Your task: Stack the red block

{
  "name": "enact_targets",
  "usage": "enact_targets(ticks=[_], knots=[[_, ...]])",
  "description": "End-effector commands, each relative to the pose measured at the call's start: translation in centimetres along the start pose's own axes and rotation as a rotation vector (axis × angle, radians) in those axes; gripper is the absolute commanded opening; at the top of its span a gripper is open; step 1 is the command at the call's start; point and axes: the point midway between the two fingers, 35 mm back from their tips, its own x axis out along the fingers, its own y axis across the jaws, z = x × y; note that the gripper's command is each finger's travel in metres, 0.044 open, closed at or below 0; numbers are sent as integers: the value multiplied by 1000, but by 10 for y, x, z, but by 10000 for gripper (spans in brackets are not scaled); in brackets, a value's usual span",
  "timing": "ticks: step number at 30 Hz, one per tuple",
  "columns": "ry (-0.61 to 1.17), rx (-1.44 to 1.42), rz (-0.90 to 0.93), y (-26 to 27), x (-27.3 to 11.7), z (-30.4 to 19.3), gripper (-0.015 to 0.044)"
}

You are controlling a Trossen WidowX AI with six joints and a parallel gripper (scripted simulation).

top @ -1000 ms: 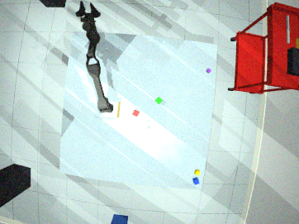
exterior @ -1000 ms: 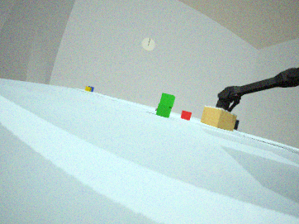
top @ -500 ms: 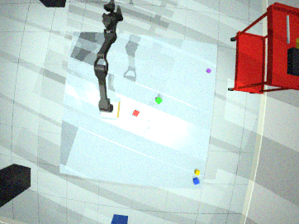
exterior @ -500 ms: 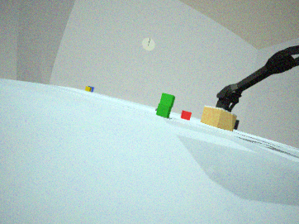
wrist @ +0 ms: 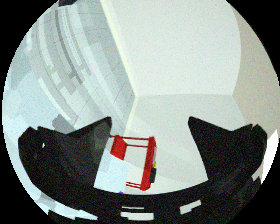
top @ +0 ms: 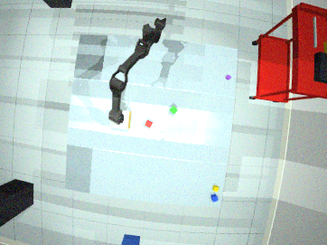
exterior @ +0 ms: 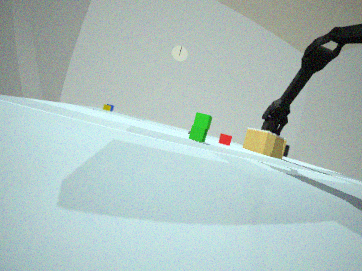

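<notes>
Block (top: pixel 148 124) (red) far from jaws (top: pixel 159 23)

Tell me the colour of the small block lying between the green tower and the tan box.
Red; the block shows best in the exterior view.

The wrist view is a round fisheye picture with black corners. Two dark fingers rise from the lower edge, one at the left and one at the right (wrist: pixel 228 150), standing wide apart with nothing between them. A dark curved band of the gripper (wrist: pixel 146 160) body runs along the bottom, marked with a few pale dashes. In the gap between the fingers stands a red frame cart (wrist: pixel 133 160), seen tilted, with a small yellow spot (wrist: pixel 151 163) and a dark item at its right side. Behind it, pale walls (wrist: pixel 181 41) meet at a corner. On the left, a grey tiled floor (wrist: pixel 69 78) curves upward in lighter and darker patches.
</notes>
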Motion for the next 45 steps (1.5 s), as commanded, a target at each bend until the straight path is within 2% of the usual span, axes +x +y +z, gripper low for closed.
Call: enact_targets(ticks=[1, 7, 13, 23, 34, 45], knots=[[100, 111, 71, 9, -13, -52, 440], [289, 342, 160, 20, -51, -144, 440], [490, 591, 219, 38, -107, -223, 440], [838, 1029, 248, 79, -222, -313, 440], [1226, 1523, 186, 134, -358, -350, 440], [1619, 2022, 27, 190, -480, -325, 440]])
